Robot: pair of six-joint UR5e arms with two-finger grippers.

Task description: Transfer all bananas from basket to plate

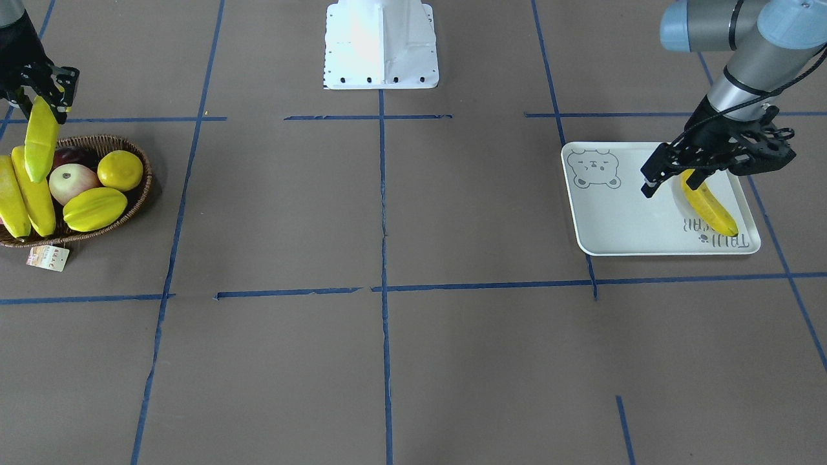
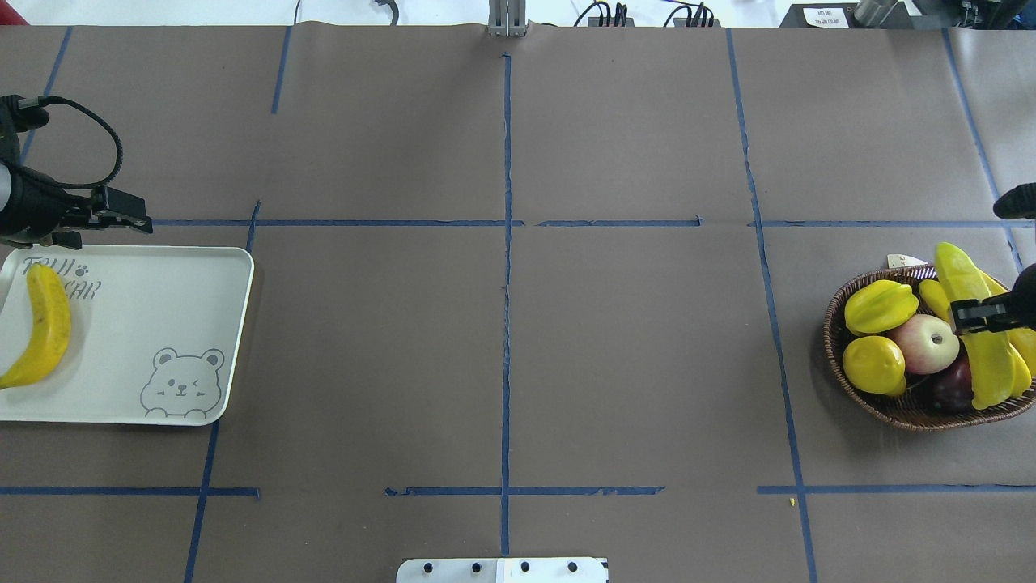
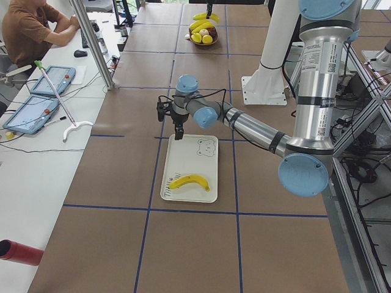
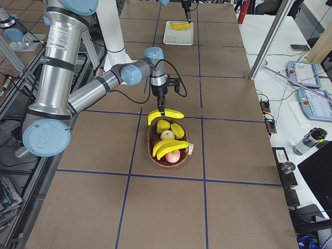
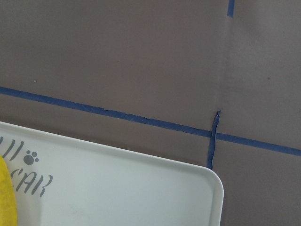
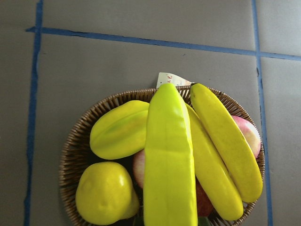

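One banana [image 1: 711,210] lies on the plate [image 1: 620,219], along its lettered end. My left gripper [image 1: 669,184] hovers open over the other end of the plate, clear of the banana and holding nothing. At the other side of the table the basket [image 1: 148,184] holds two bananas [image 1: 13,197] [image 1: 37,203] side by side. My right gripper [image 1: 48,90] is shut on a third banana [image 1: 40,139], which hangs lifted just above the basket. In the right wrist view this held banana [image 6: 169,160] runs down the middle, over the fruit below.
The basket also holds a starfruit [image 1: 95,208], a round yellow fruit [image 1: 120,170], an apple [image 1: 72,183] and a dark red fruit. A paper tag [image 1: 48,257] hangs off its rim. The robot base [image 1: 381,45] stands at mid-table. A person [image 3: 30,30] sits at a side desk.
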